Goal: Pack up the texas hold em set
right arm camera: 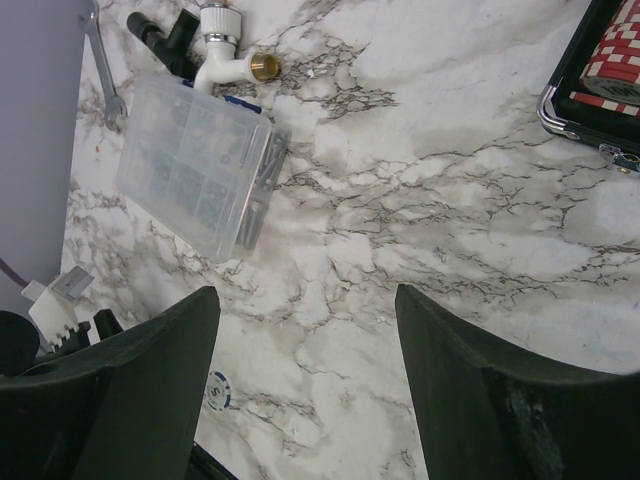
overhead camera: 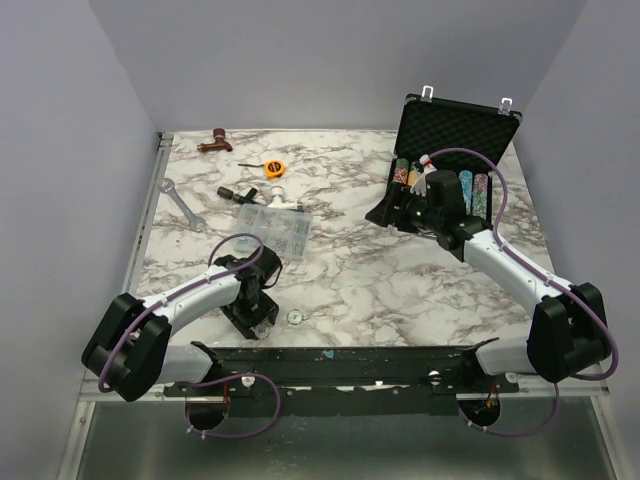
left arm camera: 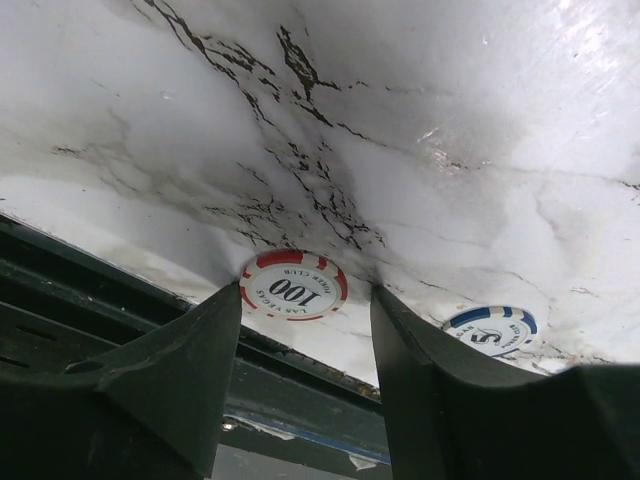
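The left gripper (left arm camera: 305, 305) is partly open, grasping nothing — one red chip (left arm camera: 293, 286) marked 100 lies between its jaws by the counter's (overhead camera: 350, 270) near edge, one blue chip (left arm camera: 490, 330) just beside. The right gripper (right arm camera: 307, 300), spread and likewise empty, hangs above the marble. One case (overhead camera: 455, 130) sits open at the far right corner, long axis roughly along the far edge.

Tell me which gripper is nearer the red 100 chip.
Left. The red 100 chip lies just beyond the open left gripper; the right gripper is far off, beside the case.
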